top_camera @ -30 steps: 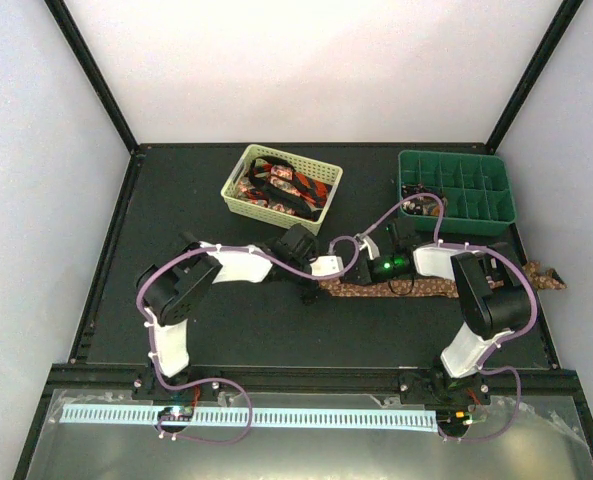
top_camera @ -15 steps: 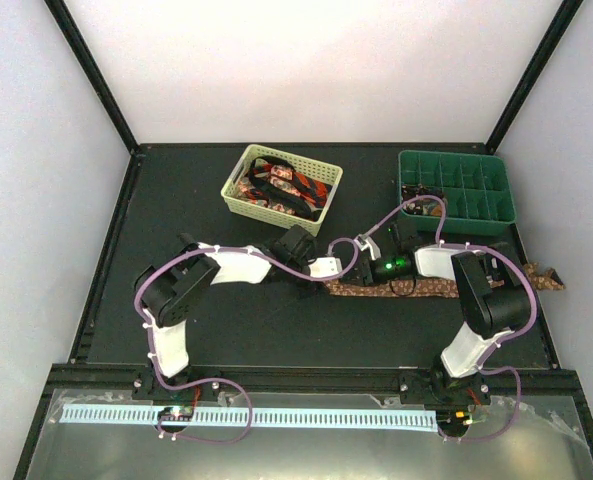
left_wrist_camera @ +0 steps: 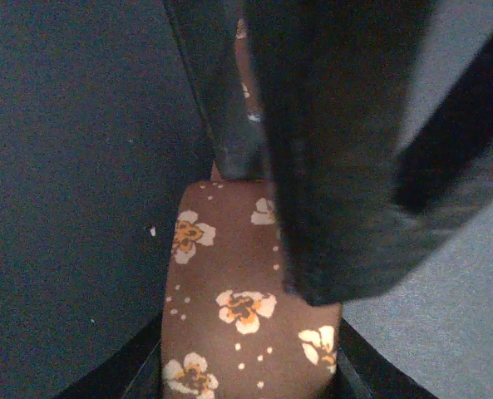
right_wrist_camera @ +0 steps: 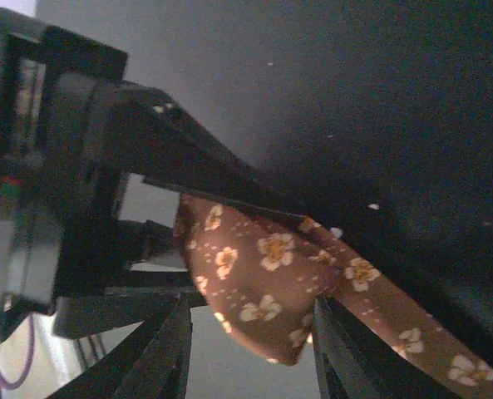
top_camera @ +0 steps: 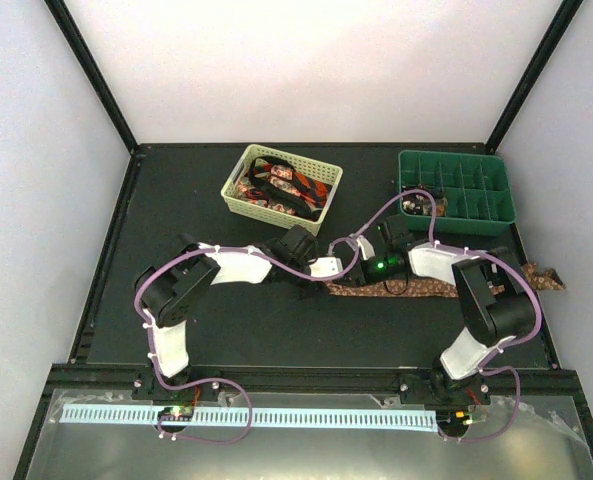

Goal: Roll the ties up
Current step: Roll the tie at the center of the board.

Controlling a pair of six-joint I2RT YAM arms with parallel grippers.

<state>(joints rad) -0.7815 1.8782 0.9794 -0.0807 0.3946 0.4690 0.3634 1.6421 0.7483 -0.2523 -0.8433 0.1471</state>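
Observation:
A brown tie (top_camera: 446, 288) with small light flowers lies across the mat from the centre to the right edge. My left gripper (top_camera: 336, 272) is at its left end, and in the left wrist view the tie (left_wrist_camera: 246, 307) fills the gap and hides the fingertips. It looks shut on the tie. My right gripper (top_camera: 360, 268) sits just to the right, nose to nose with the left one. In the right wrist view a folded loop of the tie (right_wrist_camera: 263, 283) hangs between its parted fingers (right_wrist_camera: 329, 341). Red-and-black ties (top_camera: 286, 188) lie in the yellow basket.
The pale yellow lattice basket (top_camera: 238, 190) stands at the back centre-left. The green divided tray (top_camera: 506, 200) stands at the back right with a small dark item in a left compartment. The right arm's finger (left_wrist_camera: 337, 150) crowds the left wrist view.
The right gripper has moved a little left towards the left gripper, over the tie's folded end. The tie's left end has shifted slightly right. The left arm has barely moved.

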